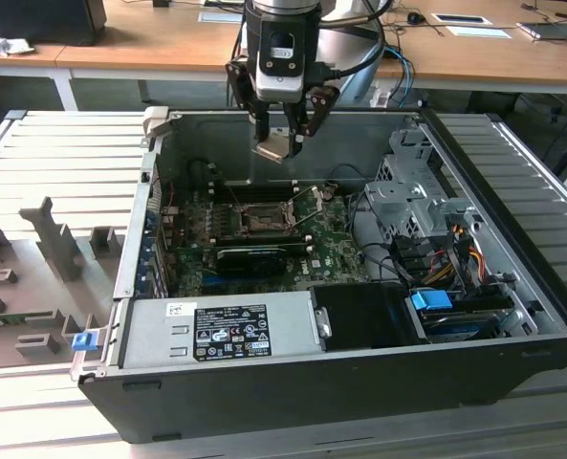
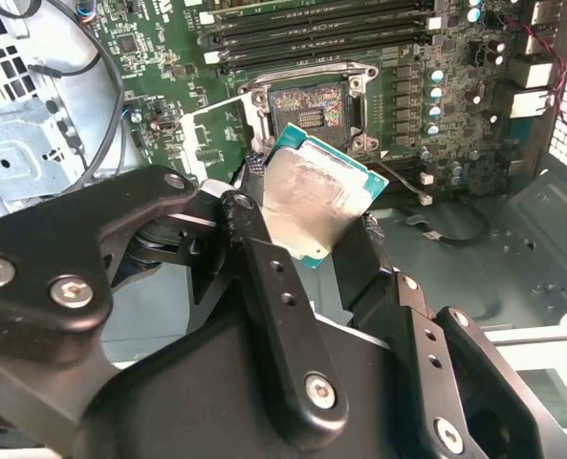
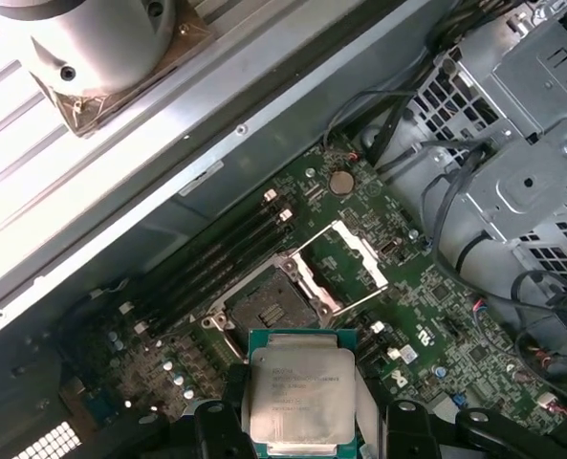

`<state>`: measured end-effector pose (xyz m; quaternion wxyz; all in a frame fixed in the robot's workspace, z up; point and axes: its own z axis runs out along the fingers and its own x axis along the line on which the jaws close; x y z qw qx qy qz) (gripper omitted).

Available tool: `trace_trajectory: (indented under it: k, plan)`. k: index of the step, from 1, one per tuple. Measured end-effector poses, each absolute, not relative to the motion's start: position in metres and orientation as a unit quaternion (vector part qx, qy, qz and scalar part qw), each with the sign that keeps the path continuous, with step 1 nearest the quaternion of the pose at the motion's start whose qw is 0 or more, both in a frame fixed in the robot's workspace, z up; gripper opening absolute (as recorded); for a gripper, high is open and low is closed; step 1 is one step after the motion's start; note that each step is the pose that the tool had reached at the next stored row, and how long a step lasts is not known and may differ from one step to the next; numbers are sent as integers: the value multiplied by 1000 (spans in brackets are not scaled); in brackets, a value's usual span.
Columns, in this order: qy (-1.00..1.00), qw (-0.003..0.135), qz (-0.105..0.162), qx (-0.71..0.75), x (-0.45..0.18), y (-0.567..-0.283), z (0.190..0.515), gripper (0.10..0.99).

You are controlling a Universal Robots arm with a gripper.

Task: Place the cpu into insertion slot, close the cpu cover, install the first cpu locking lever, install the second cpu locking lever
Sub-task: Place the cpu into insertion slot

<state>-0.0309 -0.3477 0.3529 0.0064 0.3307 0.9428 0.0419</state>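
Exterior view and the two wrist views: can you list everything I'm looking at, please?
computer case: one, black, lid off, on a ribbed grey table
motherboard: one, green, on the case floor
cpu socket: one, dark, empty, mid-board
cpu cover: one, silver, standing open beside the socket
power supply: one, silver-grey, along the case's near wall
drive cage: one, grey metal, exterior view's right
cpu: one, silver on green, held above the board
hand: one, black, shut on the cpu

cpu (image 3: 299, 402) — apparently above insertion slot (image 3: 267, 308)
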Motion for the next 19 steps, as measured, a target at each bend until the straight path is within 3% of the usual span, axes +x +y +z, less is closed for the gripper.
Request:
trace_trajectory:
  k: [19]
  plan:
    - [927, 9, 40, 373, -31, -348, 352, 529]
